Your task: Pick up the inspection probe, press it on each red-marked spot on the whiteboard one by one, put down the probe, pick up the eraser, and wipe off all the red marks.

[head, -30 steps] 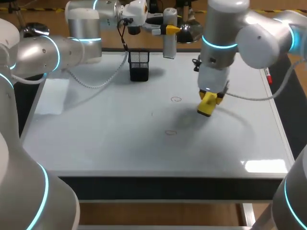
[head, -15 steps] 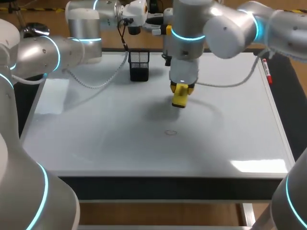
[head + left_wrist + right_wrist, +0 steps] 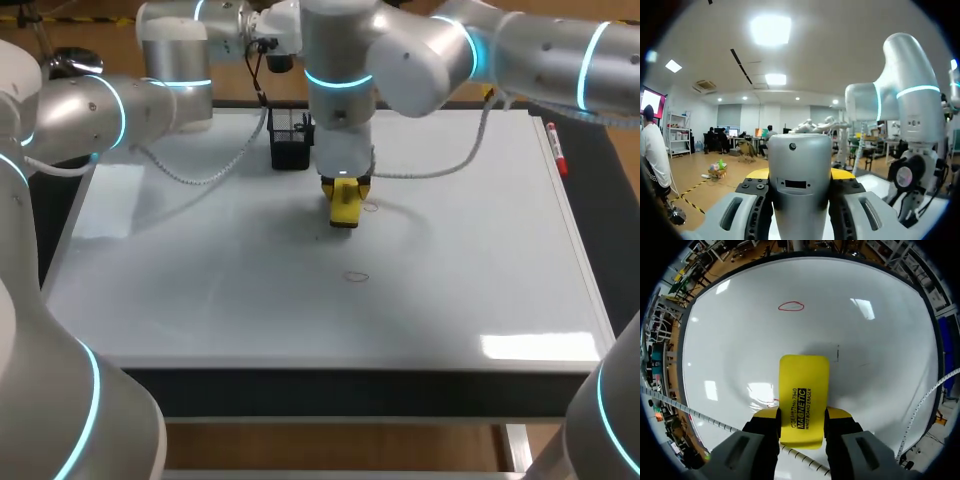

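Right claw [image 3: 803, 415]: clamps the yellow eraser [image 3: 804, 385] from both long sides, one finger on each. Holds it low over the whiteboard [image 3: 735, 345], with its free end straight ahead of the fingertips. Contact between eraser and board: cannot confirm from either view.

Ahead of the right claw, well apart from the eraser's end: a closed red oval [image 3: 791, 306], not wiped.

Just beside the eraser, level with the fingertips: a faint red ring [image 3: 372, 207], partly hidden behind the eraser in the head view.

Near the eraser's free end, on the other side: a thin dark stroke [image 3: 837, 354] on the board.

Right arm [image 3: 420, 55]: enters from the right and reaches past the middle of the board.

Behind the right claw, near the board's far edge: a black mesh holder [image 3: 291, 140], upright. Well apart from the claw, at the board's right edge: a red marker [image 3: 555, 150].

Left claw [image 3: 800, 173]: grips the grey cylindrical inspection probe [image 3: 800, 150], upright between the fingers, a yellow tip against each side. Holds it off the board. Hidden behind the right arm in the head view.

Left arm [image 3: 120, 105]: comes in from the left along the far edge.
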Motion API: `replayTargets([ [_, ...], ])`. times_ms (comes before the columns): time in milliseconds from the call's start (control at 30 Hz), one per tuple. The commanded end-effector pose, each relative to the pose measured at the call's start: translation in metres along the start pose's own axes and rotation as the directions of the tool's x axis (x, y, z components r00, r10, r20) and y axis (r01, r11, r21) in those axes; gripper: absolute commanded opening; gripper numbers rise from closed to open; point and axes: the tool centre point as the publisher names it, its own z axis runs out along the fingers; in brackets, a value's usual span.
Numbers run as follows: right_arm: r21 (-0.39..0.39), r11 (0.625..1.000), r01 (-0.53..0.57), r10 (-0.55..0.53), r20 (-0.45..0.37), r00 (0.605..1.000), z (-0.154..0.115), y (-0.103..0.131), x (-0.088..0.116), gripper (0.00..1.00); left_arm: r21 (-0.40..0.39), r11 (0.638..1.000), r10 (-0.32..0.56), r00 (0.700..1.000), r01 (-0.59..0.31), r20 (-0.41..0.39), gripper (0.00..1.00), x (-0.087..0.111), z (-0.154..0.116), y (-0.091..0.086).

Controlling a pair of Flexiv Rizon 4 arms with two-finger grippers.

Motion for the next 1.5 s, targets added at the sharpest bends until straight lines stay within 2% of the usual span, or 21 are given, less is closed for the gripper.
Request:
replayTargets([
  [33,-0.003,1.000,0.006,-0.006,-0.084,0.996,0.003,-0.004,-0.002,0.00,-0.001,1.000,-0.002,1.000,0.002,-0.004,0.00,-0.001,0.000,-0.001],
  [633,-0.025,1.000,0.012,-0.013,-0.039,0.999,0.020,-0.005,0.009,0.00,-0.001,1.000,-0.002,1.000,0.002,-0.004,0.00,-0.001,0.000,-0.001],
  [1500,-0.064,0.991,-0.116,0.115,-0.019,0.993,0.037,-0.003,0.065,0.00,-0.001,1.000,-0.002,1.000,0.002,-0.004,0.00,-0.001,0.000,-0.001],
])
